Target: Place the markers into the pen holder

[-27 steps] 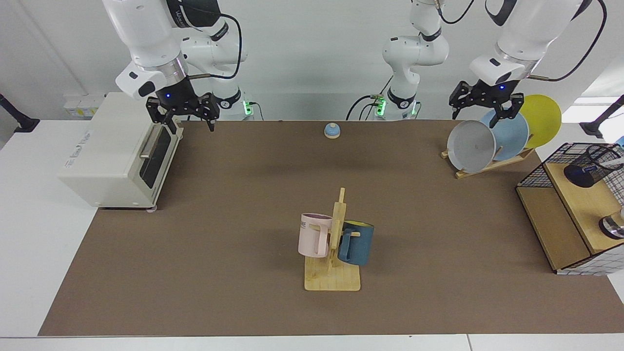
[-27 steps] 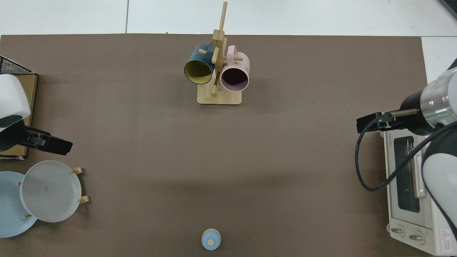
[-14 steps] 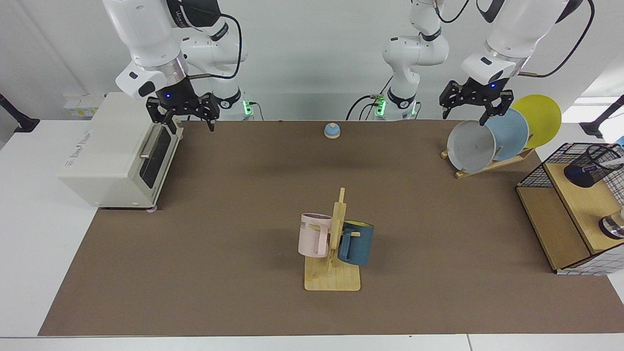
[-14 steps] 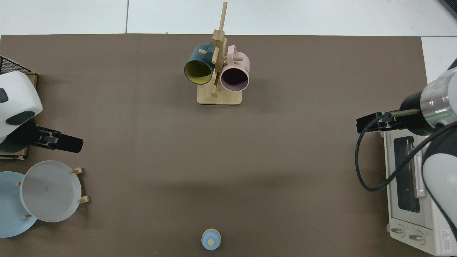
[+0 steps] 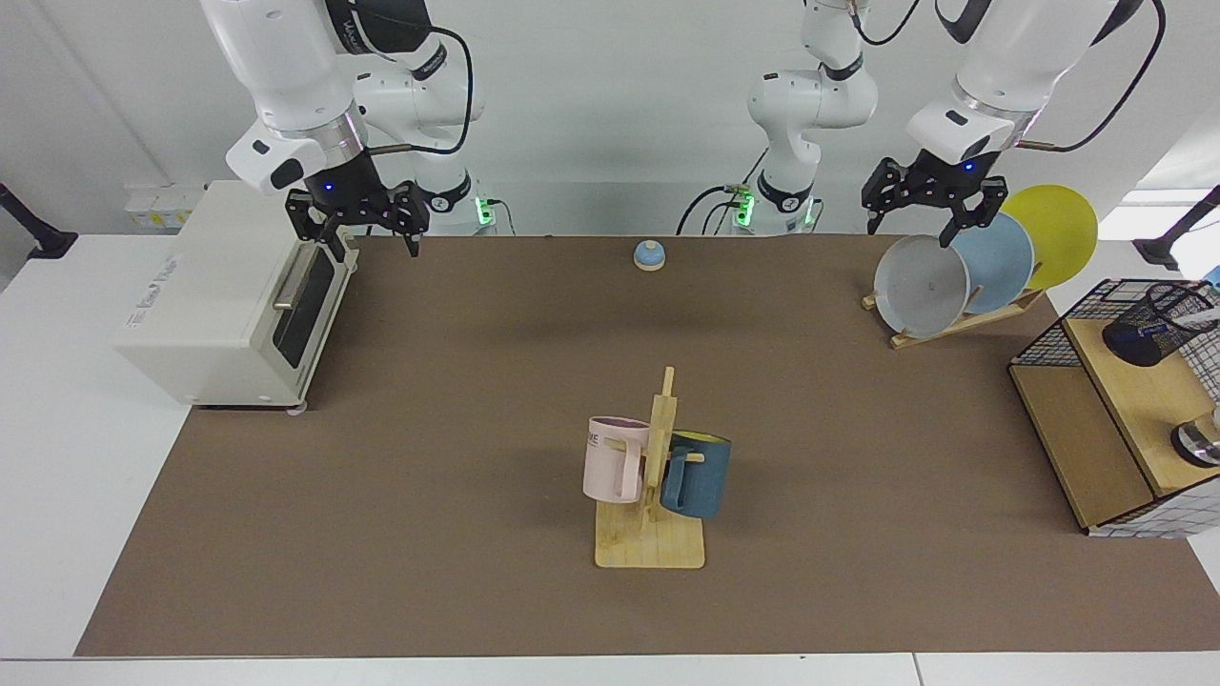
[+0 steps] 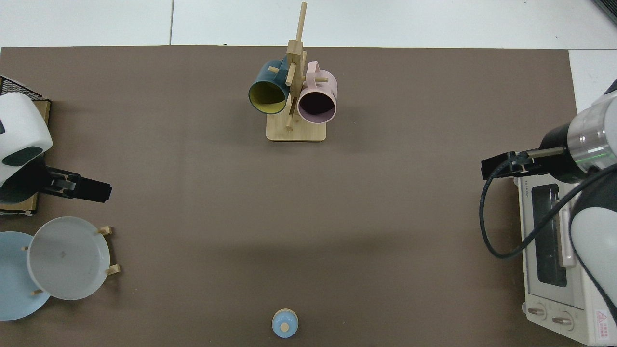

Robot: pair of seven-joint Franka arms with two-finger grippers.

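So the pen holder [image 5: 1155, 323] is way off at the edge of the facing view, sitting on the upper wooden shelf of a black wire basket frame [image 5: 1058, 335]. It looks to be standing straight. There's something blue showing through the mesh at its low end, probably the markers [image 5: 1144, 333], but it's too small to be sure how many or how they lie.

The left gripper [image 5: 930, 217] hangs in the air above the mat, beside the grey plate [image 5: 921, 285], with a light blue plate [image 5: 1001, 259] and a yellow plate [image 5: 1060, 231] stacked behind it. Its fingers are spread apart and there's nothing between them. From the top view the same gripper [image 6: 91, 190] pokes out just beside the grey plate, over the brown mat.

The right gripper [image 5: 365, 232] waits by the toaster oven [image 5: 224, 295], just above its front top corner, fingers also apart and empty.

In the middle of the worktop [image 5: 457, 457] a wooden mug tree [image 5: 658, 495] carries a pink mug [image 5: 615, 459] and a blue mug [image 5: 698, 474]. A little blue bell [image 5: 649, 255] sits near the far edge.
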